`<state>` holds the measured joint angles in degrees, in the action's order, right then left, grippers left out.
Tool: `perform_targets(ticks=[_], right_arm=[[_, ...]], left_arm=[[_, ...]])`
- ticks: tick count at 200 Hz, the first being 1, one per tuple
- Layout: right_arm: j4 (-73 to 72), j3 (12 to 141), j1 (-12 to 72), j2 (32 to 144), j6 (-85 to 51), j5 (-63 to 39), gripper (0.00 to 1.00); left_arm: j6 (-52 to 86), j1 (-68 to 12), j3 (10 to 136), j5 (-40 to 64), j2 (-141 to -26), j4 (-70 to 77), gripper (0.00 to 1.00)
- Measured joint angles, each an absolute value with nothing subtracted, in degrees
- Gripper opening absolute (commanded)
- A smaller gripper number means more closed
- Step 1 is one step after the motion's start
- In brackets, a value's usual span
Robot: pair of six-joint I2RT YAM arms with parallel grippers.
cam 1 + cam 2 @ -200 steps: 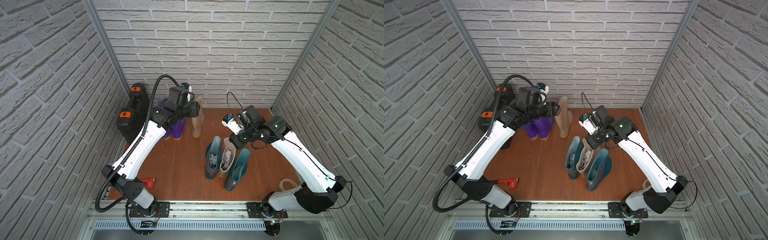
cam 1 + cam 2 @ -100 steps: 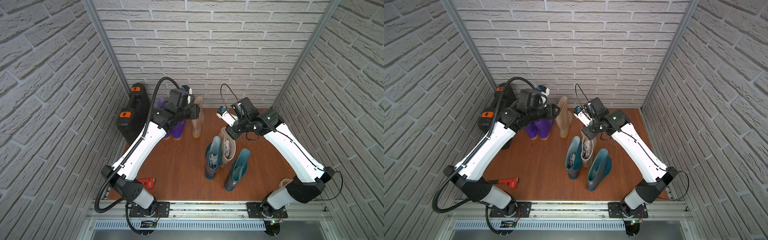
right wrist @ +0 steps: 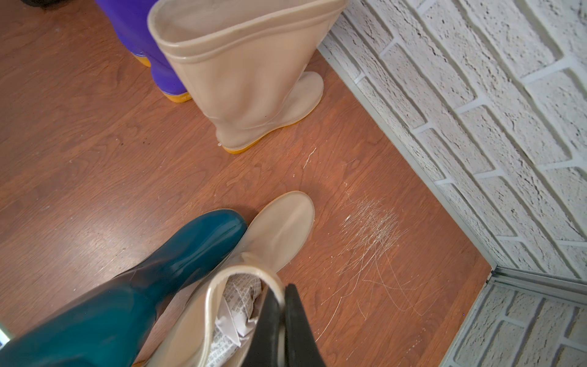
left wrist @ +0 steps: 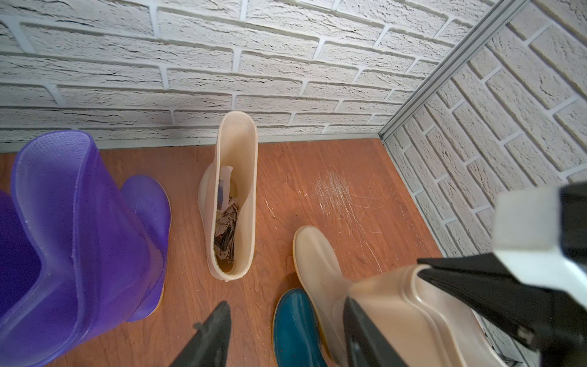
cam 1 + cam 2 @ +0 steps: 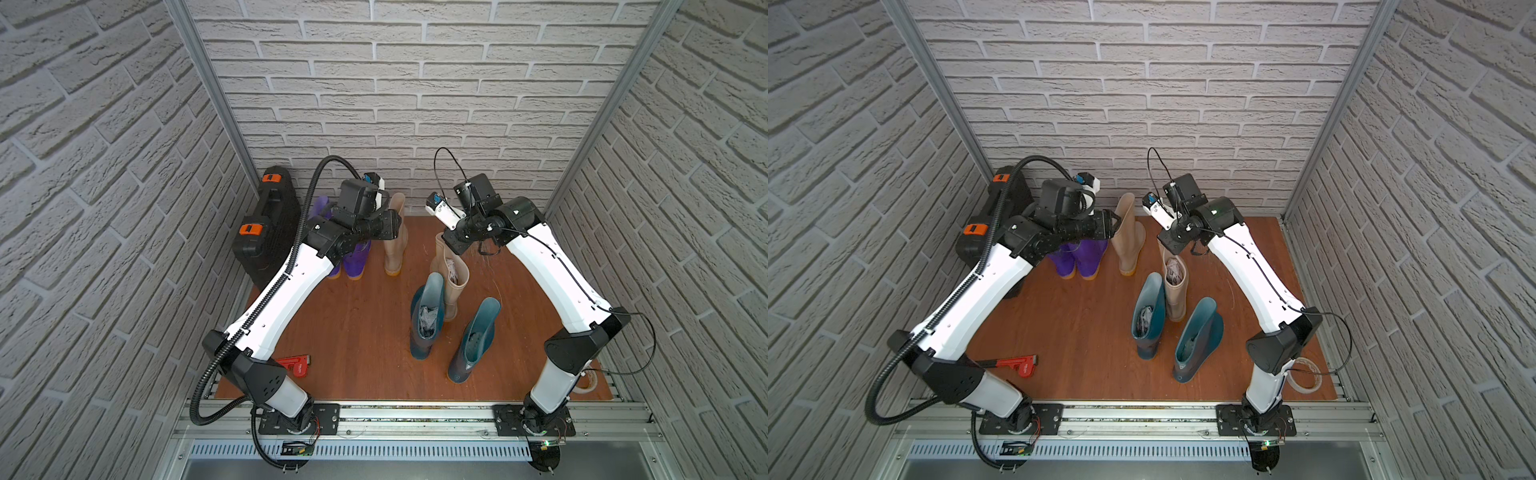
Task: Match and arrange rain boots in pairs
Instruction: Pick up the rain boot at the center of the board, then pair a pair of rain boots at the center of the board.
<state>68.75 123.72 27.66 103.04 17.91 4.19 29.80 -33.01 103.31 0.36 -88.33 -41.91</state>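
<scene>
Two purple rain boots (image 5: 353, 262) (image 5: 1079, 257) (image 4: 79, 238) stand side by side at the back, partly under my left arm. One beige boot (image 5: 394, 241) (image 5: 1127, 241) (image 4: 235, 190) (image 3: 241, 79) stands right of them. My left gripper (image 5: 390, 226) (image 4: 286, 333) hangs open beside its shaft, holding nothing. My right gripper (image 5: 453, 245) (image 3: 279, 305) is shut on the top rim of the other beige boot (image 5: 453, 278) (image 5: 1175, 286) (image 3: 279, 232), which is stuffed with paper. Two dark teal boots (image 5: 426, 320) (image 5: 473, 340) (image 5: 1148, 316) (image 5: 1196, 336) stand in front of it, one toe (image 3: 216, 232) touching the held boot.
A black case (image 5: 270, 224) (image 5: 984, 232) with orange latches leans on the left wall. A red pipe wrench (image 5: 297, 365) (image 5: 1017, 363) lies front left. A pale ring (image 5: 1304, 376) sits front right. Brick walls close in the wooden floor (image 5: 357, 324).
My right gripper has drawn the beige boot out from between the teal boots toward the back wall. The left arm has hardly moved.
</scene>
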Motion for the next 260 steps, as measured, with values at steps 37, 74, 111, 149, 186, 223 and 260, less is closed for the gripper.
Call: perform_targets(ticks=[37, 74, 111, 149, 186, 223, 260], right_arm=[[67.85, 128.42, 25.82, 107.26, 19.11, 2.87, 0.06], [65.60, 132.42, 24.08, 111.74, 19.94, 0.91, 0.06], [64.01, 137.80, 22.94, 118.15, 20.08, -0.19, 0.06], [63.37, 139.94, 21.21, 120.51, 19.81, -0.32, 0.06], [62.89, 140.49, 18.85, 120.44, 18.63, -1.23, 0.06], [63.18, 140.49, 17.82, 120.42, 17.58, -1.34, 0.06], [63.94, 140.49, 17.30, 120.05, 16.36, -1.41, 0.06]], left_arm=[[29.80, -32.99, 103.31, 1.02, -88.33, -41.52, 0.57], [29.80, -32.60, 103.31, 1.37, -88.55, -41.50, 0.57], [29.80, -31.86, 103.31, 1.37, -89.56, -41.52, 0.58], [29.80, -30.85, 103.31, 1.39, -90.08, -41.54, 0.57], [29.80, -30.15, 103.31, 1.41, -90.08, -41.52, 0.58], [29.78, -29.82, 103.31, 1.56, -90.13, -41.54, 0.57], [29.80, -29.74, 103.31, 1.58, -90.11, -41.54, 0.57]])
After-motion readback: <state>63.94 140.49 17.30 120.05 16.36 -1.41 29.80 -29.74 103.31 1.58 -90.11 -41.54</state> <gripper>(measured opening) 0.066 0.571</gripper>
